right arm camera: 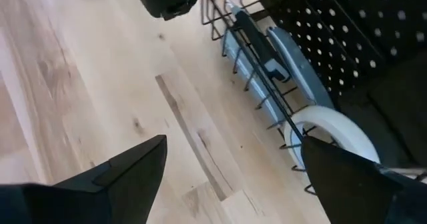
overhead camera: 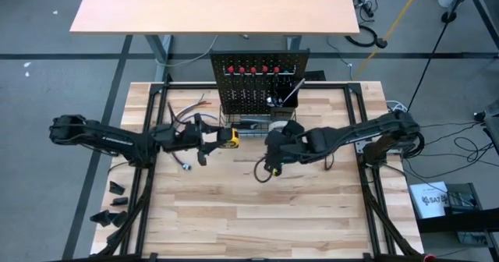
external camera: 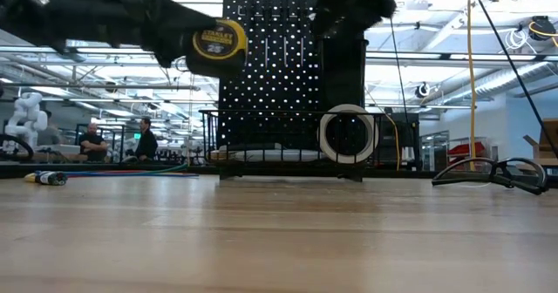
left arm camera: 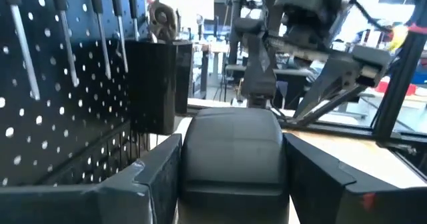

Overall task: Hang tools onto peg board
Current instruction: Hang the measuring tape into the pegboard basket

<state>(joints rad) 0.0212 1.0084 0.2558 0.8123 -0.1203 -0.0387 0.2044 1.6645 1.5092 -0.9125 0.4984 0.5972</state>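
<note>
The peg board [overhead camera: 260, 83] stands upright just above the middle of the high view, at the far edge of the pale wooden table [overhead camera: 257, 215]: a black perforated panel with a row of red-handled screwdrivers [overhead camera: 253, 69] hung along its top, their thin silver shafts running down over the holes. A black wire basket [external camera: 288, 149] runs along its base, and in the low view, centre right, a white tape roll [external camera: 347, 134] stands on edge behind the basket's wires. The right wrist view shows grey utility knives [right arm camera: 283, 54] lying in that basket beside the roll. A small black cup holder [left arm camera: 155, 84] is fixed to the panel. The left gripper [overhead camera: 212, 139], left of centre in the high view, is clamped on the yellow-black tape measure [external camera: 215, 47], which hangs well above the table at the upper left of the low view, just beside the panel's left edge. The right gripper [overhead camera: 270, 166], just right of centre in the high view, has its fingers spread wide and grasps nothing; it hovers over bare wood near the basket. On the table at the left, below the left arm, lies the connector end of a bundle of coloured wires, and a pair of black-rimmed glasses [external camera: 493, 173] rests at the far right of the low view. Two people [external camera: 118, 142] sit in the room behind.
</note>
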